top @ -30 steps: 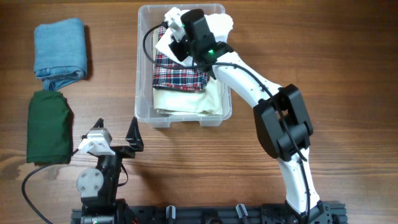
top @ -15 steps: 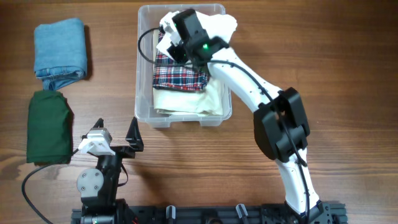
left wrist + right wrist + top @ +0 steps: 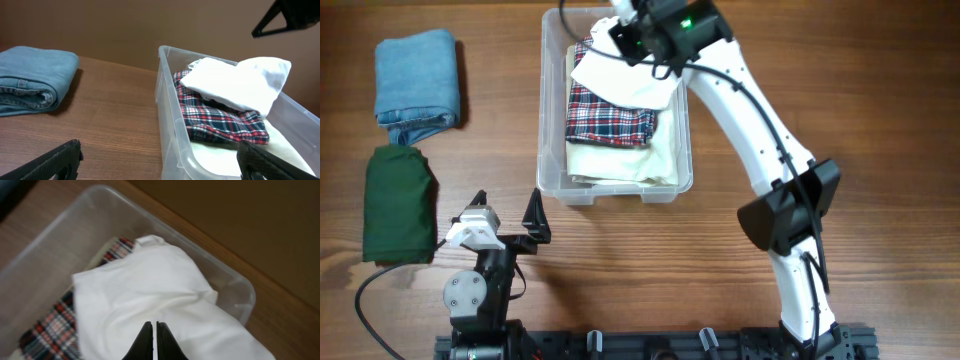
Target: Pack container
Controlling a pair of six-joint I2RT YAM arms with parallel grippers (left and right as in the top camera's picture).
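- The container sits midway along the counter's far edge.
- It holds a cream cloth, a plaid cloth on that, and a white cloth on top.
- The right pincer is over the white cloth, its fingers closed together and gripping nothing.
- The left pincer is by the near edge, spread wide and empty.
- Folded jeans and a green cloth lie along the left edge.

The clear rectangular container stands upright, open-topped and partly filled.
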